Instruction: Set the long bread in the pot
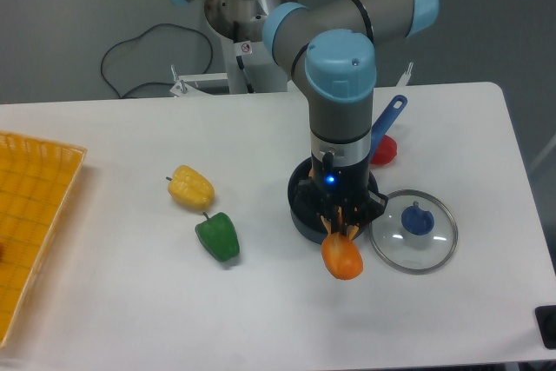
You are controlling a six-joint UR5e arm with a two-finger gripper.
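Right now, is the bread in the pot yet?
Not yet. Done: the gripper has picked up the bread, its jaws shut on the loaf's top end. In hand: the bread hangs at the near rim of the pot, beside the lid. Left: getting the bread fully over the pot and letting go.

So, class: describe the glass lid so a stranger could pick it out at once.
Start at the robot arm's gripper holding the orange long bread near the dark pot. Just right of them, flat on the white table, lies the glass lid: the only clear round disc, with a blue knob.
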